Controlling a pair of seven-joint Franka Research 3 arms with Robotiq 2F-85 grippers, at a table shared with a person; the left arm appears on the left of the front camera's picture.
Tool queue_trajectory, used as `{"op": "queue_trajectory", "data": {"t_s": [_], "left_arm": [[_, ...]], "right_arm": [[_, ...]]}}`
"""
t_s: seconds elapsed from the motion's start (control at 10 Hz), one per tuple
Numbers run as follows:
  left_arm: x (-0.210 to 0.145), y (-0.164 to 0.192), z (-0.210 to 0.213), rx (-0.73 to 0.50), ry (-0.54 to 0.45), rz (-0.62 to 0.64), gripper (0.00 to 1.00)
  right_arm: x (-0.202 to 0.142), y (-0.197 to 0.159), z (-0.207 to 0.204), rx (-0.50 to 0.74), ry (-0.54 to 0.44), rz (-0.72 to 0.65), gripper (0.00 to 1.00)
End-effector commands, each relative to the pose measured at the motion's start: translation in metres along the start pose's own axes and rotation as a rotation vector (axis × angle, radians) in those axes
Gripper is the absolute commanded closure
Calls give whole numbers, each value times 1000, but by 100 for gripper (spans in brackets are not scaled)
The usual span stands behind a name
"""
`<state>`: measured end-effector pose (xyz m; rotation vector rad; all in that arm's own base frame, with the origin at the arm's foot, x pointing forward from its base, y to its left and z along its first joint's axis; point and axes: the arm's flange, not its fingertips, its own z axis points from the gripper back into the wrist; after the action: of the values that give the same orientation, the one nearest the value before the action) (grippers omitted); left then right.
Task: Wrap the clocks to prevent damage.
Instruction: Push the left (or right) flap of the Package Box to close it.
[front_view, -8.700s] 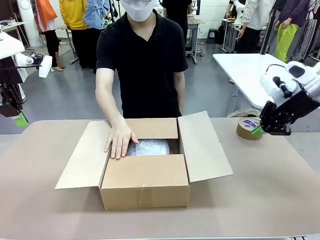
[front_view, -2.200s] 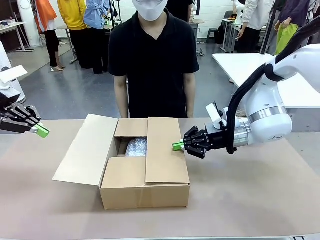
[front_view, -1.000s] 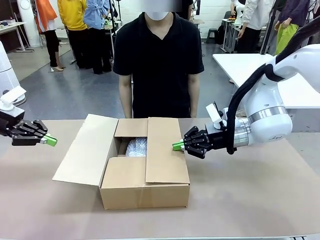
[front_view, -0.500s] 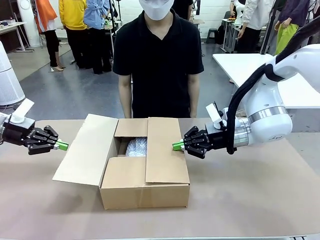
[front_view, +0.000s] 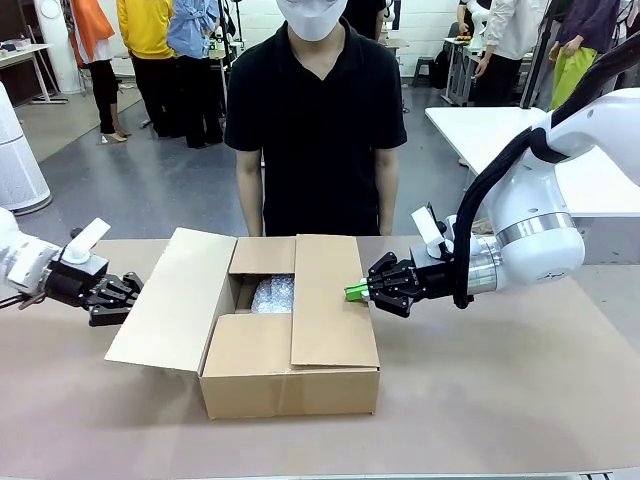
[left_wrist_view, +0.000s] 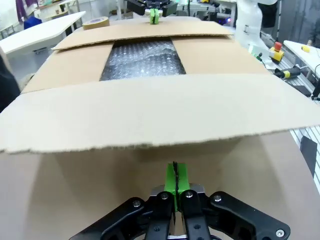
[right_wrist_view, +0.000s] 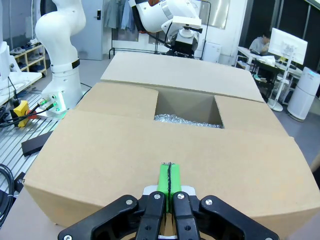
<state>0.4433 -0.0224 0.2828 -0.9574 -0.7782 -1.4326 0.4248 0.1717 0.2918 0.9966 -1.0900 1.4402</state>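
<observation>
Box: a brown cardboard box (front_view: 290, 385) is set on the pale brown counter (front_view: 500, 400), between the two arms.
Flaps: the right flap (front_view: 330, 300) and the near flap (front_view: 250, 345) are folded down over the top; the left flap (front_view: 165, 305) is spread outward and slants slightly upward.
Wrapped item: a silvery bubble-wrap bundle (front_view: 272, 295) is seen inside the box through the remaining opening; what is under the wrap cannot be made out.
Left hand: the left hand (left_wrist_view: 175, 175) is held with its green pads pressed together, nothing between them, just beside the outer face of the left flap.
Right hand: the right hand (front_view: 353, 291) is likewise closed on nothing, its tips placed at the outer edge of the right flap.
Tape: a brown roll of packing tape (left_wrist_view: 96, 22) is seen beyond the box in the left wrist view.
Person: a person in a black short-sleeved shirt (front_view: 315, 120) is stood at the far side, behind the box.
</observation>
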Motion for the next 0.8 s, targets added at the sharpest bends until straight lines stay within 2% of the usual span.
{"op": "queue_trajectory", "data": {"t_s": [0.0,0.4,0.7], "left_arm": [[15,9,-11,-16,-63,1,100],[50,7,-30,-63,-268,-39,100],[60,8,-55,-136,-301,-5,100]], "right_arm": [[-3,1,-1,-2,5,-3,99],[-3,1,-1,-2,5,-3,99],[-3,1,-1,-2,5,-3,99]]}}
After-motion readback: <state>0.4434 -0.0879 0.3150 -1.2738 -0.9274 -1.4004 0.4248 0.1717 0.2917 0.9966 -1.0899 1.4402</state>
